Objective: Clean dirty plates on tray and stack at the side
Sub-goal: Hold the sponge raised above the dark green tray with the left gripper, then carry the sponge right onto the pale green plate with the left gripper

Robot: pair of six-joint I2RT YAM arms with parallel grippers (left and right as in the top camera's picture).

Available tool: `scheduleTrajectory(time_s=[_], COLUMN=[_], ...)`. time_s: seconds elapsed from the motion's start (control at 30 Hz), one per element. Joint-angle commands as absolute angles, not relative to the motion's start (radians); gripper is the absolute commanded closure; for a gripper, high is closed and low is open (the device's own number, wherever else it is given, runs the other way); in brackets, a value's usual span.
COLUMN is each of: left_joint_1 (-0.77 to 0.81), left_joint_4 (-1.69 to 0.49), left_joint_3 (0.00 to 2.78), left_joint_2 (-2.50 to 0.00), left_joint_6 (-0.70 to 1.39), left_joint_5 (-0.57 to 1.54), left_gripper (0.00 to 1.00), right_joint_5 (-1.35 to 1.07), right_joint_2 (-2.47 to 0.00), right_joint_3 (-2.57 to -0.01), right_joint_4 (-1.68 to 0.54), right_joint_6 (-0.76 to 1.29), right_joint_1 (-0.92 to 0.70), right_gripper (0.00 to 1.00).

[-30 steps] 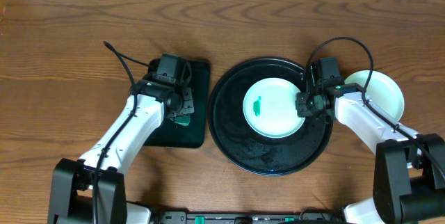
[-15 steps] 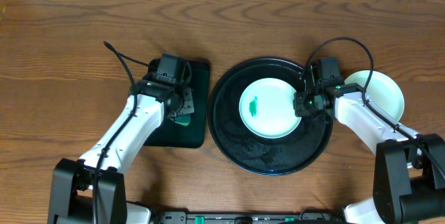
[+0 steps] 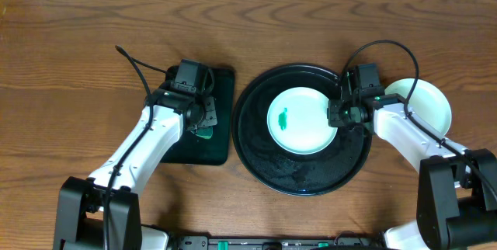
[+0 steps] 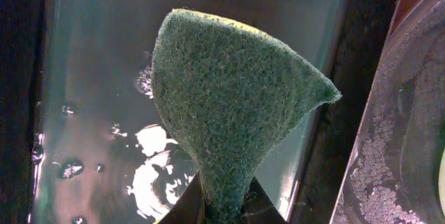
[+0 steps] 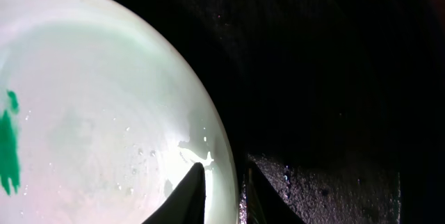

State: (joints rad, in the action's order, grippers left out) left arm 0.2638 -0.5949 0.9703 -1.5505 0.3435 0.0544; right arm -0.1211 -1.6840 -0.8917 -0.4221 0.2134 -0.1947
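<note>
Nudged a little to the left since a second ago, the smeared plate [image 3: 297, 120] lies on the round black tray [image 3: 303, 174], the right gripper [image 5: 224, 182] at its edge.
Brown wood grain runs across the surface [image 3: 78, 48], with a pale strip along its far side. The tray is wet and beaded, the plate glossy and pale mint with a green smear [image 3: 284, 116]. The right gripper's fingers stand narrowly apart astride the rim; I cannot tell whether they pinch it. The left gripper [image 4: 221, 206] is clamped on a coarse green sponge [image 4: 229, 99] over the rectangular tray [image 3: 221, 87]. Another plate [image 3: 431, 102] rests on the wood, right.
</note>
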Motion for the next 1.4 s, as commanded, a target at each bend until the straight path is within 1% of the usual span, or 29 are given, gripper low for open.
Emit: scheduleTrajectory(time_s=[0.0,0.1,0.13,0.3,0.47,0.6,0.63,0.7,0.77,0.87,0.97,1.03,1.17,1.37], left_joint_1=[0.265,0.265,0.265,0.265,0.265,0.265,0.265,0.265,0.265,0.265,0.265,0.265,0.265,0.263], left_joint_4=[-0.593,-0.594,-0.594,-0.593,-0.593,-0.593,-0.593,-0.593,-0.593,-0.588,-0.579,-0.57,-0.552,-0.545], left_joint_3=[0.973,0.973,0.973,0.973,0.973,0.973,0.973,0.973,0.973,0.973,0.973,0.973,0.973,0.973], left_joint_2=[-1.549,-1.549,-1.549,-1.549,-1.549,-1.549,-1.549,-1.549,-1.549,-1.549,-1.549,-1.549,-1.549,-1.549], left_joint_6=[0.356,0.356,0.356,0.356,0.356,0.356,0.356,0.356,0.356,0.356,0.356,0.356,0.356,0.356], left_joint_5=[0.064,0.064,0.064,0.064,0.063,0.064,0.064,0.064,0.063,0.063,0.063,0.062,0.059,0.059], left_gripper=[0.92,0.92,0.92,0.92,0.92,0.92,0.92,0.92,0.92,0.92,0.92,0.92,0.92,0.92], right_joint_5=[-0.11,-0.11,-0.11,-0.13,-0.239,-0.244,-0.243,-0.231,-0.206,-0.188,-0.188,-0.189,-0.189,-0.192], right_joint_2=[-1.689,-1.689,-1.689,-1.689,-1.689,-1.689,-1.689,-1.689,-1.689,-1.689,-1.689,-1.689,-1.689,-1.689], right_joint_3=[-0.871,-0.871,-0.871,-0.87,-0.87,-0.87,-0.87,-0.87,-0.87,-0.87,-0.87,-0.868,-0.867,-0.865], right_joint_4=[-0.41,-0.406,-0.404,-0.41,-0.415,-0.416,-0.415,-0.41,-0.406,-0.401,-0.394,-0.392,-0.392,-0.393], right_joint_6=[0.224,0.224,0.224,0.241,0.25,0.25,0.25,0.249,0.25,0.25,0.25,0.25,0.25,0.258], right_joint_1=[-0.191,-0.191,-0.191,-0.198,-0.198,-0.198,-0.198,-0.198,-0.197,-0.197,-0.2,-0.203,-0.208,-0.208], right_gripper=[0.85,0.97,0.99,0.99,0.98,0.97,0.96,0.87,0.85,0.86,0.94,0.96,0.98,0.99])
